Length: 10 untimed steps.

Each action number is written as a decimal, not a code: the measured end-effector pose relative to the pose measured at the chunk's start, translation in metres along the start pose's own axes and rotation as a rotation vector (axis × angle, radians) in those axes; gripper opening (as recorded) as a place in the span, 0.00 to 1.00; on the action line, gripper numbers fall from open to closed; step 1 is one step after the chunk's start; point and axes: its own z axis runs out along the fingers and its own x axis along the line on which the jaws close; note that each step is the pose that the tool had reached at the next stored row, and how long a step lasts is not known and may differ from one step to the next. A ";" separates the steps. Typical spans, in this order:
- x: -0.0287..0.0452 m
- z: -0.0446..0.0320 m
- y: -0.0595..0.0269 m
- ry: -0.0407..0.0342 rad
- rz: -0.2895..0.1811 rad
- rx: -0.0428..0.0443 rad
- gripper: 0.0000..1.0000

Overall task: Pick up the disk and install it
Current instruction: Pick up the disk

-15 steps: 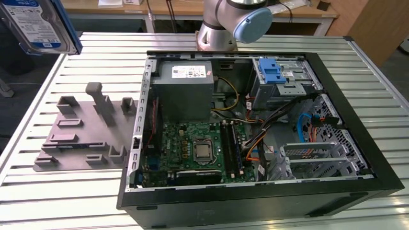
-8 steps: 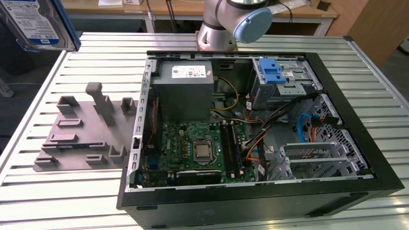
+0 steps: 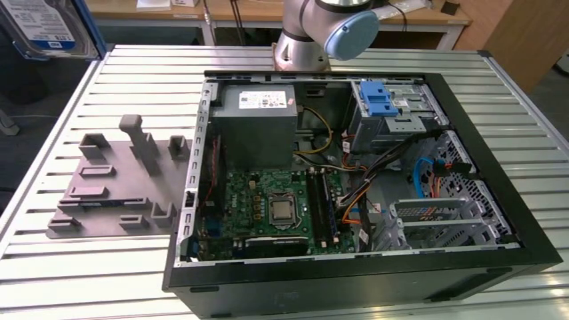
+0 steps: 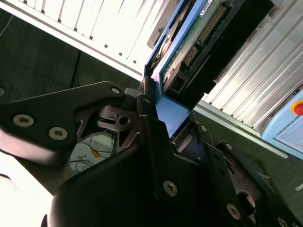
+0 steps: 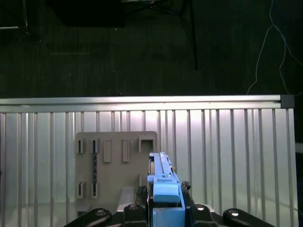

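The pick is done and we're in the carry. The end effector (image 5: 163, 213) is clamped on the disk (image 5: 163, 182), fingers (image 5: 134, 209) drawn in against its flat sides so it hangs on edge, the blue bracket facing the first wrist view. Under it lies the grey fixture plate (image 5: 113, 158) on the ribbed table (image 5: 227, 156), and the disk is clear of both, touching nothing but the fingers.

In the second wrist view the end effector (image 4: 168, 116) bites right at the bracket's end. The disk (image 4: 199, 38) shows its green circuit board and a row of connector pins, blue plastic along the edge.

In the exterior view the disk (image 3: 42, 27) is up in the far corner on the exterior view's left, white and blue label showing. It's cropped there, so it's probably over the table's far edge, though I can't be sure. The plate (image 3: 116, 180) sits beside the open case (image 3: 356, 283).

The install isn't done. The cage (image 3: 391, 107) with the blue latch is well apart from the disk, at the case's far end. My read: reaching it calls for a long carry, then squaring the bracket to the bay, clear of the cables.
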 end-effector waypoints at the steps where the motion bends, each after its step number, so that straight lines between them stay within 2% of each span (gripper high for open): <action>1: 0.0005 0.0000 0.0000 -0.0001 0.000 0.0001 0.36; 4: 0.0071 -0.0005 -0.0002 0.0000 0.000 0.0001 0.36; 10: 0.0283 -0.0016 -0.0009 -0.0001 0.000 0.0002 0.36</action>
